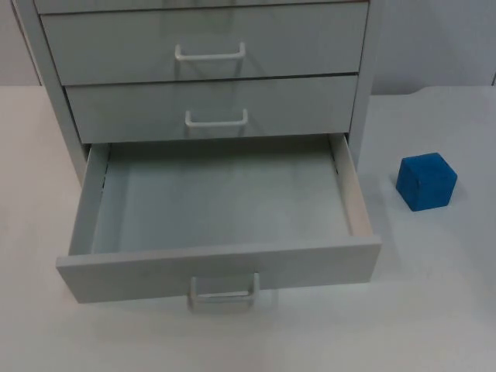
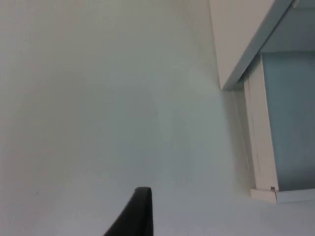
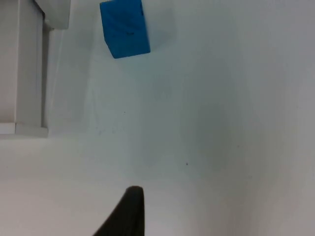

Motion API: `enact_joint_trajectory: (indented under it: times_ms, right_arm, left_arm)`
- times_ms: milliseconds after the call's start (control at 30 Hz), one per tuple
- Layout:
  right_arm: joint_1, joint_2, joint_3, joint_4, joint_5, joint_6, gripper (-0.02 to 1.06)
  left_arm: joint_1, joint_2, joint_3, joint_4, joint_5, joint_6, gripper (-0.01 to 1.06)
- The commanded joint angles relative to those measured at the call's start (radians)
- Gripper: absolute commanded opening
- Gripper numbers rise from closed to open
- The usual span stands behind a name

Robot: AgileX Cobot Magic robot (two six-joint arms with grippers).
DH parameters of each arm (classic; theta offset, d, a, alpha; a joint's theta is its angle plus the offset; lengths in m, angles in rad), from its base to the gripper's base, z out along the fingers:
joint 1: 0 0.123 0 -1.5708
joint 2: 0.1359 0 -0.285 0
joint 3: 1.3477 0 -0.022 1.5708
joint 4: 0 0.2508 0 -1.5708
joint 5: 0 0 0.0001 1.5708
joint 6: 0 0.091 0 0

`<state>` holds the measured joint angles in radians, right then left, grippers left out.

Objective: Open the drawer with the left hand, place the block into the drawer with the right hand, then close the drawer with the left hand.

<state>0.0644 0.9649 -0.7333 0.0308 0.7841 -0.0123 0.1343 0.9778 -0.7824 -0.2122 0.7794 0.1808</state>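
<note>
The white cabinet (image 1: pixel 205 50) stands at the back of the table, its bottom drawer (image 1: pixel 217 267) pulled far out and empty inside. A blue block (image 1: pixel 426 181) rests on the table to the right of the drawer, apart from it. My left gripper (image 2: pixel 140 216) hovers over bare table left of the cabinet, with the drawer's side wall (image 2: pixel 261 147) to its right. My right gripper (image 3: pixel 129 214) hangs over the table on the right, well short of the blue block (image 3: pixel 125 27), beside the drawer's outer side (image 3: pixel 27 73).
Two upper drawers (image 1: pixel 209 101) are closed, each with a white handle. The open drawer's handle (image 1: pixel 223 293) points toward the table's front edge. White table top (image 1: pixel 434 310) stretches right of and in front of the drawer.
</note>
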Motion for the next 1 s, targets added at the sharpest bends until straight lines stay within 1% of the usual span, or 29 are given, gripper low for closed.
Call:
enact_joint_trajectory:
  times_ms: [0, 100, 167, 200, 233, 333, 367, 400, 500, 533, 567, 600, 667, 700, 800, 833, 867, 967]
  right_arm:
    - [0.000, -0.001, -0.005, -0.002, -0.018, -0.003, 1.05]
    - [0.000, 0.020, -0.008, -0.002, -0.010, -0.003, 1.05]
    - [0.013, 0.081, -0.037, -0.002, 0.016, -0.006, 1.05]
    - [0.035, 0.135, -0.061, -0.005, 0.019, -0.006, 1.05]
    - [0.035, 0.135, -0.061, -0.005, 0.019, -0.006, 1.05]
    - [0.111, 0.274, -0.121, -0.038, -0.004, 0.000, 1.05]
    - [0.140, 0.327, -0.147, -0.062, -0.015, 0.025, 1.05]
    - [0.140, 0.327, -0.147, -0.062, -0.015, 0.025, 1.05]
    - [0.199, 0.479, -0.235, -0.142, -0.047, 0.147, 1.05]
    - [0.222, 0.555, -0.279, -0.165, -0.060, 0.162, 1.05]
    - [0.222, 0.555, -0.279, -0.165, -0.060, 0.162, 1.05]
    - [0.230, 0.603, -0.306, -0.172, -0.073, 0.162, 1.05]
    - [0.239, 0.686, -0.346, -0.186, -0.119, 0.162, 1.05]
    - [0.239, 0.686, -0.346, -0.186, -0.119, 0.162, 1.05]
    - [0.239, 0.796, -0.381, -0.184, -0.211, 0.164, 1.05]
    - [0.239, 0.846, -0.393, -0.184, -0.265, 0.164, 1.05]
    - [0.239, 0.846, -0.393, -0.184, -0.265, 0.164, 1.05]
    - [0.239, 0.930, -0.407, -0.184, -0.408, 0.164, 1.05]
  left_arm:
    - [0.003, -0.009, 0.004, -0.024, 0.002, 0.009, 1.05]
    - [0.003, -0.009, 0.007, -0.032, 0.002, 0.016, 1.05]
    - [0.003, -0.009, 0.009, -0.042, -0.001, 0.025, 1.05]
    - [0.003, -0.009, 0.009, -0.046, -0.006, 0.025, 1.05]
    - [0.003, -0.009, 0.009, -0.046, -0.006, 0.025, 1.05]
    - [0.003, -0.007, 0.009, -0.048, -0.012, 0.028, 1.05]
    - [0.003, -0.007, 0.009, -0.051, -0.008, 0.030, 1.05]
    - [0.003, -0.007, 0.009, -0.051, -0.008, 0.030, 1.05]
    - [0.003, -0.007, 0.009, -0.068, -0.004, 0.052, 1.05]
    - [0.003, -0.007, 0.009, -0.068, -0.004, 0.055, 1.05]
    - [0.003, -0.007, 0.009, -0.068, -0.004, 0.055, 1.05]
    - [0.003, -0.007, 0.009, -0.068, -0.005, 0.055, 1.05]
    - [0.003, -0.007, 0.009, -0.068, -0.008, 0.055, 1.05]
    - [0.003, -0.007, 0.009, -0.068, -0.008, 0.055, 1.05]
    - [0.003, -0.007, 0.009, -0.068, -0.010, 0.059, 1.05]
    - [0.003, -0.007, 0.009, -0.068, -0.010, 0.059, 1.05]
    - [0.003, -0.007, 0.009, -0.068, -0.010, 0.059, 1.05]
    - [0.003, -0.007, 0.009, -0.068, -0.013, 0.062, 1.05]
